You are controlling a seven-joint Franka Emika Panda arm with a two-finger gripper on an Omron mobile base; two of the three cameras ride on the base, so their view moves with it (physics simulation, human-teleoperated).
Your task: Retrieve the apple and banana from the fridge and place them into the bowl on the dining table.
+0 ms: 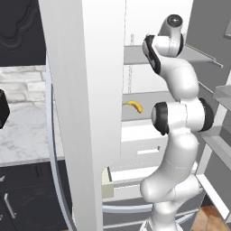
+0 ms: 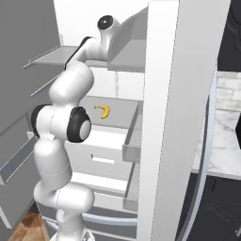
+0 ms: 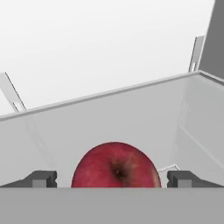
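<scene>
The fridge [image 1: 85, 113] is standing open, its white inside showing; the banana [image 1: 134, 105] is lying on a grey shelf [image 2: 123, 110] in there, above the white drawers [image 2: 106, 155]; the arm is reaching onto a higher shelf, where the apple [image 3: 115, 165] is sitting; the gripper [image 3: 113, 179] is holding its fingers [image 3: 43, 179] spread wide on either side of the apple, gripping nothing.
</scene>
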